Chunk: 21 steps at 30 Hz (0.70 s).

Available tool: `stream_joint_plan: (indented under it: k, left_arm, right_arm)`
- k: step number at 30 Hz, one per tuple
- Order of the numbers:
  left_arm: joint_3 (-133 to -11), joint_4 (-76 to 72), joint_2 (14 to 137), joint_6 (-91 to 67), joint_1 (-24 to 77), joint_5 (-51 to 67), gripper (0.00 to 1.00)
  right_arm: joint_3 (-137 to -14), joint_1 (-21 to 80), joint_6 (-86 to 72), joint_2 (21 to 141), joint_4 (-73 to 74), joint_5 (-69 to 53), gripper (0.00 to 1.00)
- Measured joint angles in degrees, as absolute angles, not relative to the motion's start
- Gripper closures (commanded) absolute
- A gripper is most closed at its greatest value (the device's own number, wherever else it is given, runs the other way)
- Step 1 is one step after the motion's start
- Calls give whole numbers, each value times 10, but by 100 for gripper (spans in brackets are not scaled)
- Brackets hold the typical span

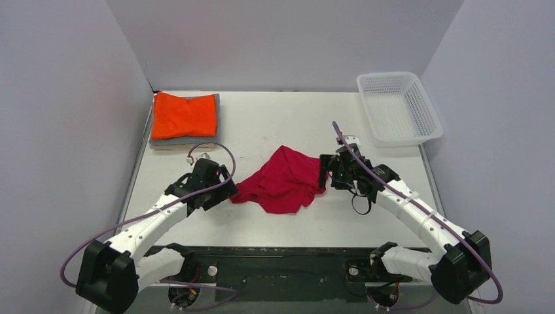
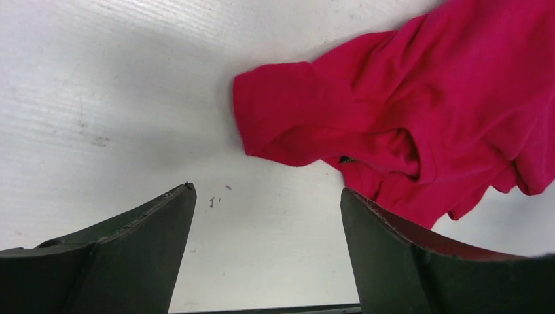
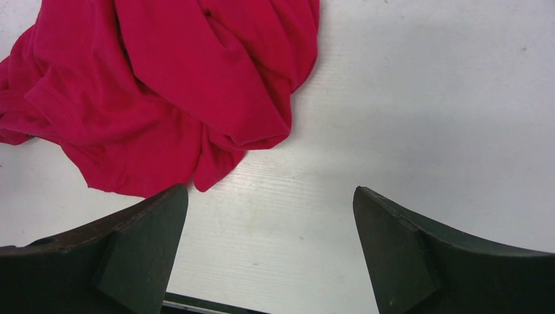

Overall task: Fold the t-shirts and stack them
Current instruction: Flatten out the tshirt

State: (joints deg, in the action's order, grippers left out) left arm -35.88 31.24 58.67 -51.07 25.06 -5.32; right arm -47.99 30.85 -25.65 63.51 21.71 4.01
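Three tees are already sitting folded in a stack at the upper left of the top view: the orange tee is lying on top, the grey-blue tee is peeking out beneath it, and a beige tee is showing as a thin strip at the bottom. That part of the job is looking done.

The crimson tee is lying crumpled in the centre of the counter, not yet spread flat, and nothing is holding it. The left arm is reaching in from the lower left. Its jaws are standing wide apart and empty, and in the left wrist view a loose sleeve end is sitting just ahead of them. The right arm is coming in from the right. Its jaws are also gaping wide with only bare counter between them, and the cloth is filling the upper left of the right wrist view.

The white mesh basket at the upper right is holding no garments, so the crimson tee is probably the last one. It is waiting to be flattened, folded into a rectangle and carried onto the stack.
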Motion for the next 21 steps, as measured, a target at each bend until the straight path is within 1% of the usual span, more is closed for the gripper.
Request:
stream_joint_plan:
  k: [4, 9, 14, 16, 18, 19, 20, 21]
  left_arm:
    - [-359, 264, 654, -503, 250, -51, 18]
    - [-359, 231, 723, -500, 250, -48, 24]
    - [-361, 194, 770, -501, 250, -46, 34]
    - [-363, 170, 783, -503, 250, -46, 40]
    - [-367, 144, 799, -506, 250, -45, 65]
    - [-368, 130, 808, -508, 249, -44, 92]
    - [-371, 118, 819, -510, 249, -42, 97]
    - [-372, 109, 829, -514, 249, -41, 100]
  right_arm:
    - [-480, 310, -257, 680, 192, 19, 10]
    - [-480, 312, -263, 725, 166, 9, 12]
    - [-480, 316, -271, 765, 142, 6, 19]
    - [-480, 319, -272, 784, 135, 5, 23]
    - [-480, 321, -272, 800, 130, 5, 29]
    - [-480, 321, -272, 808, 128, 5, 30]
    - [-480, 323, -272, 816, 127, 4, 33]
    - [-480, 323, -272, 822, 126, 4, 36]
